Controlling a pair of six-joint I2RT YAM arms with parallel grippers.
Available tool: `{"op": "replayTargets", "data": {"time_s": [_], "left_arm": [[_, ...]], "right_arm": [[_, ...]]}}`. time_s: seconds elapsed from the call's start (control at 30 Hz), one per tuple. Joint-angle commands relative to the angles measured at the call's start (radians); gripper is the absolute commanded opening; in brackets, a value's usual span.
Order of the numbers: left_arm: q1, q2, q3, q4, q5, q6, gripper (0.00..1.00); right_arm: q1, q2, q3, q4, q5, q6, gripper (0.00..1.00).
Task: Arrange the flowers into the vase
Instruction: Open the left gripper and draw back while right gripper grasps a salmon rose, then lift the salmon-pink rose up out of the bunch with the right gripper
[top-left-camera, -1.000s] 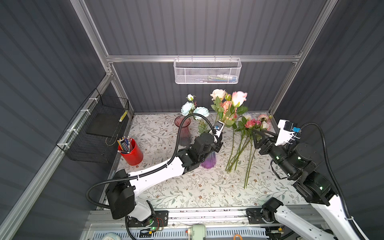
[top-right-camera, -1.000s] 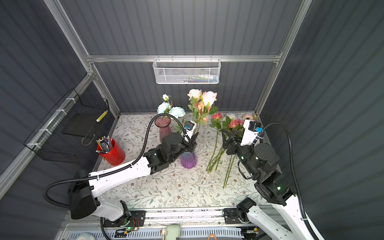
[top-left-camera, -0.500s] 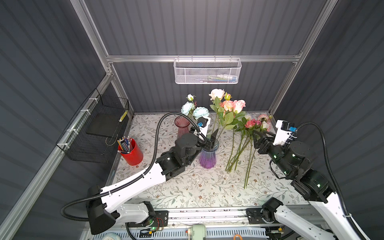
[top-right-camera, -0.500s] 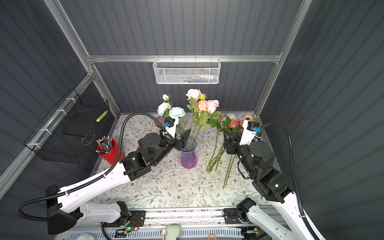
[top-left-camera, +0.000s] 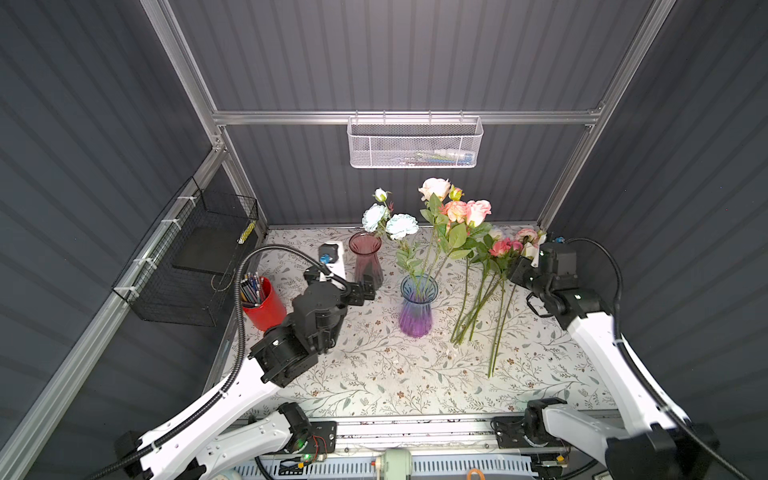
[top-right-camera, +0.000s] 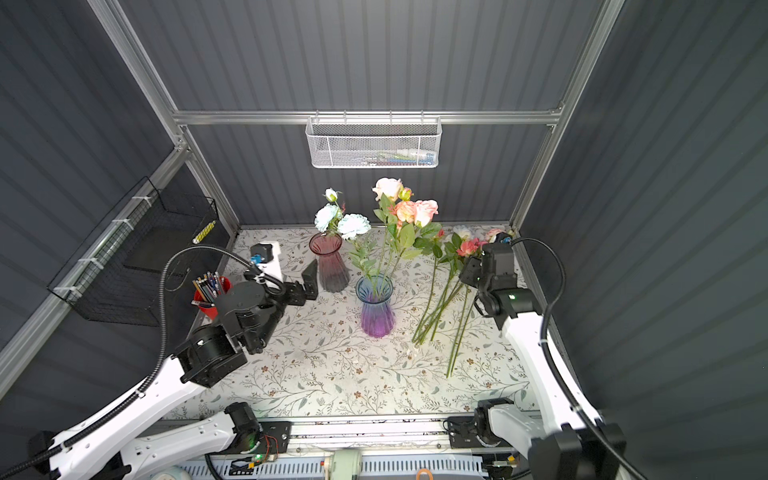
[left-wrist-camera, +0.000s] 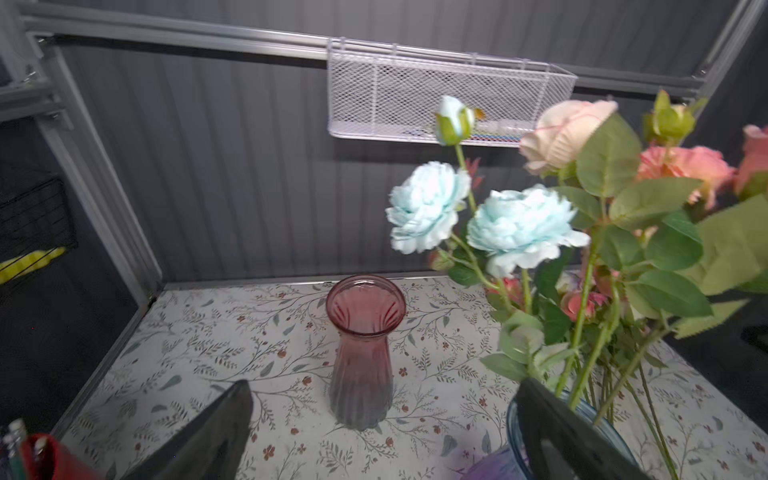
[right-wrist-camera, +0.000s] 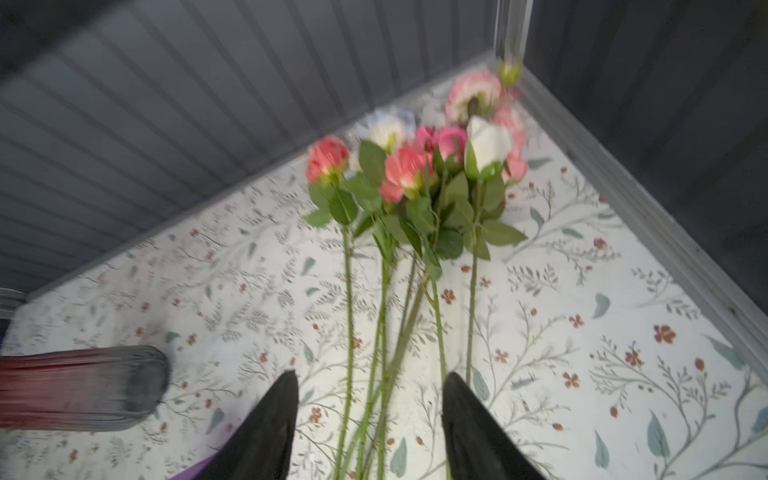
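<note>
1. Floral-patterned table (top-left-camera: 374, 374) inside a grey-walled booth is carrying two vases. The blue-and-purple vase (top-left-camera: 417, 307) near the middle is already holding the standing flowers (top-left-camera: 453, 212), with pale blue, cream and coral heads rising well above its rim. The pink vase (top-left-camera: 365, 259) is standing empty just behind it and to the left.
2. The loose flowers (top-left-camera: 482, 299) are lying flat on the table to the right of the blue-and-purple vase, heads bunched toward the back right corner and stems running toward the front.
3. The right gripper (right-wrist-camera: 372, 378) is hovering over the leafy upper part of that bunch with its jaws apart and nothing between them. The wrist view is blurred, so how near it is to the stems cannot be told.
4. The step in hand is probably picking one flower. Several stems are crossing near their lower ends, so the cleanest choice is likely the outermost stem (top-left-camera: 498, 328), which is lying a little apart from the rest.
5. Closing on bare stem below the leaves, with the jaws set across it, should be avoiding both a crushed head and a second stem coming along.
6. The stems are longer than the vase, so the lift will be needing height before the cut end is lowered into a gap at the mouth.
7. The left gripper (top-left-camera: 362, 289) is sitting spread wide and empty just beside the pink vase. It is best kept clear of both vases, or used to steady the blue-and-purple one.
</note>
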Motion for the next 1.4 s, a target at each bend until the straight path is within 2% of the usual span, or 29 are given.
{"op": "replayTargets", "data": {"time_s": [0.0, 0.13, 0.2, 0.3, 0.47, 0.63, 0.8, 1.17, 1.37], "left_arm": [[0.016, -0.107, -0.087, -0.12, -0.027, -0.185, 0.99], [0.017, -0.222, -0.227, -0.139, 0.043, -0.363, 0.99], [0.017, -0.24, -0.27, -0.149, 0.099, -0.414, 0.99], [0.016, -0.213, -0.295, -0.174, 0.186, -0.46, 0.99], [0.017, -0.161, -0.334, -0.153, 0.247, -0.524, 0.99], [0.017, -0.151, -0.352, -0.091, 0.252, -0.509, 0.99], [0.017, -0.118, -0.322, -0.096, 0.253, -0.477, 0.99], [0.018, -0.123, -0.302, -0.106, 0.252, -0.471, 0.99], [0.017, -0.132, -0.296, -0.113, 0.241, -0.467, 0.99]], "right_arm": [[-0.059, 0.135, -0.001, -0.024, -0.09, 0.023, 0.52], [-0.092, 0.332, 0.067, -0.048, -0.094, -0.014, 0.5], [-0.096, 0.41, 0.107, -0.062, -0.09, -0.035, 0.49], [-0.102, 0.493, 0.149, -0.076, -0.082, -0.052, 0.49], [-0.113, 0.61, 0.18, -0.077, -0.108, -0.07, 0.44], [-0.113, 0.682, 0.206, -0.092, -0.125, -0.088, 0.22], [-0.112, 0.644, 0.187, -0.076, -0.112, -0.099, 0.06], [-0.077, 0.398, 0.14, -0.07, -0.098, -0.093, 0.03], [-0.047, 0.176, 0.104, -0.029, -0.083, -0.092, 0.03]]}}
